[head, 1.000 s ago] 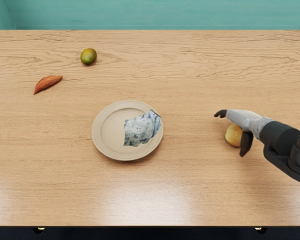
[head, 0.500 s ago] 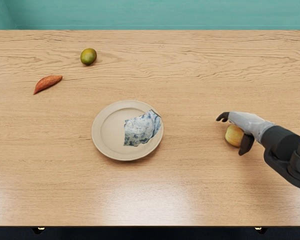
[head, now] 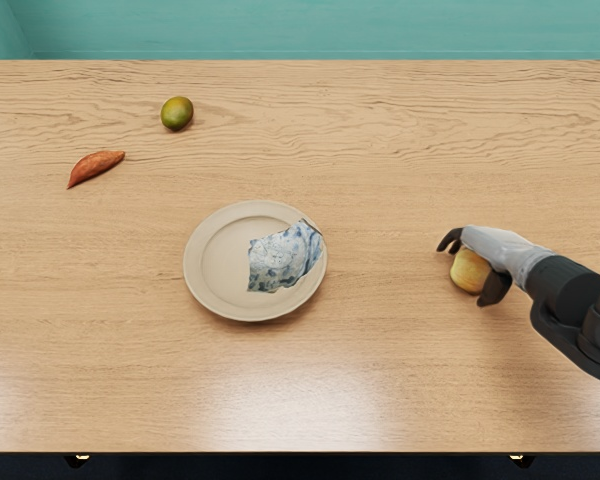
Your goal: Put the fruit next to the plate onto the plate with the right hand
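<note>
A small yellow fruit [head: 466, 272] lies on the table, well to the right of the beige plate [head: 216, 262]. The plate carries a blue-and-white patterned patch [head: 283, 255] on its right half. My right hand [head: 472, 266] comes in from the right edge and is cupped over the fruit. Its dark fingertips [head: 448, 240] curl down at the fruit's far left side, and the thumb [head: 495, 290] sits at its near right side. The fingers are still spread and the fruit rests on the table. The left arm is out of view.
A green-yellow mango [head: 177, 112] lies far left at the back. An orange-red sweet potato [head: 95, 166] lies near it, closer to the left edge. Bare wooden tabletop [head: 390, 260] separates the plate from the yellow fruit.
My right hand has sunk lower over the yellow fruit and its fingers and thumb have drawn in around it. The fruit and the plate have not moved.
</note>
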